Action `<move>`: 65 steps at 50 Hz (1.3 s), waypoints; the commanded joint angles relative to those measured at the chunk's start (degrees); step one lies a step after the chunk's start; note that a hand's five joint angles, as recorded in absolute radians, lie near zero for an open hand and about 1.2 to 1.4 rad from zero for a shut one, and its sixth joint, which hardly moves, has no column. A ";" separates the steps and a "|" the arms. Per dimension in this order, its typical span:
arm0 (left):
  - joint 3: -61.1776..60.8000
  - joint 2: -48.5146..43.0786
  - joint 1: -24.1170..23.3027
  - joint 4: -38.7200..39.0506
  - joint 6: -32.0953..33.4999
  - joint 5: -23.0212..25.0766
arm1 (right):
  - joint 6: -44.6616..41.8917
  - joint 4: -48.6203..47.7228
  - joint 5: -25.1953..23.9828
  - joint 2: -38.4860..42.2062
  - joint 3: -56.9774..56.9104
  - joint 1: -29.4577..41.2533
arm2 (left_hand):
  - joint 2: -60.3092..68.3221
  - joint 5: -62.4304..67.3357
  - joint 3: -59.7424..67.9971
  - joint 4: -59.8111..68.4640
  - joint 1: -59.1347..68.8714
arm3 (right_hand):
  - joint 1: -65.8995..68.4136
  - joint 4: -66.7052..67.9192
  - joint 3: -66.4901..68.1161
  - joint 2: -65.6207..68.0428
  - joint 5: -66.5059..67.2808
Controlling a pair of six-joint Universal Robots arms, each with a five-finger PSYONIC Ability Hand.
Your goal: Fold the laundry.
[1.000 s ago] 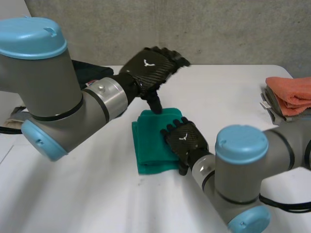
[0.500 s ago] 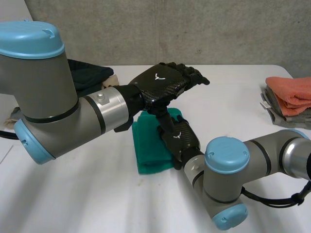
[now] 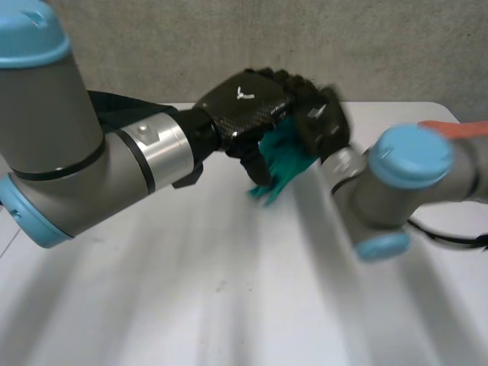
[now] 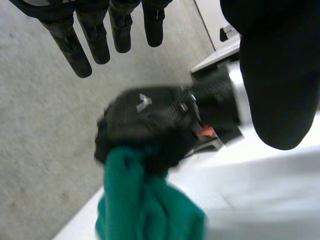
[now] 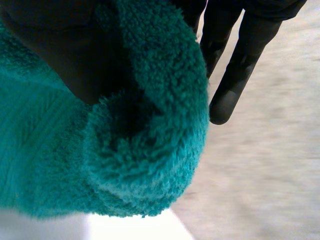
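Observation:
A green towel (image 3: 284, 158) hangs bunched in the air above the white table (image 3: 229, 290), clear of its surface. My right hand (image 3: 324, 123) has its fingers curled round the towel's upper part. In the left wrist view the right hand (image 4: 150, 120) is a closed fist with the towel (image 4: 145, 205) drooping out of it. In the right wrist view the thick terry folds of the towel (image 5: 130, 135) are pressed against the palm (image 5: 60, 45). My left hand (image 3: 244, 103) hovers just beside the towel, its fingers (image 4: 80, 42) straight and holding nothing.
An orange towel (image 3: 456, 128) lies at the table's far right behind my right arm (image 3: 408, 175). A dark cloth (image 3: 122, 110) rests at the back left behind my left arm (image 3: 91, 175). A grey wall runs along the back.
My right hand has closed on the green towel and lifted it off the table, up and to the right. My left hand stays open and has shifted slightly over the table.

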 commanded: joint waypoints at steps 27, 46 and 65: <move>-0.39 2.55 -0.33 3.74 -5.36 0.01 | 5.62 -8.30 -27.52 14.45 -6.93 -51.14 | -1.81 -2.60 -2.23 -1.67 -0.79 | 20.16 11.54 13.46 13.53 16.40; -0.74 3.69 -0.94 3.66 -5.63 -0.08 | 11.07 9.26 -24.80 -5.94 -0.15 -57.20 | -1.81 -2.60 -2.23 -1.67 -0.79 | -49.84 -58.46 -56.54 -56.47 -53.60; 6.19 9.40 2.39 8.67 -6.51 -19.58 | -6.08 -2.48 -6.41 -14.63 -1.84 -54.49 | -1.81 -2.60 -2.23 -1.67 -0.79 | -49.84 -58.46 -56.54 -56.47 -53.60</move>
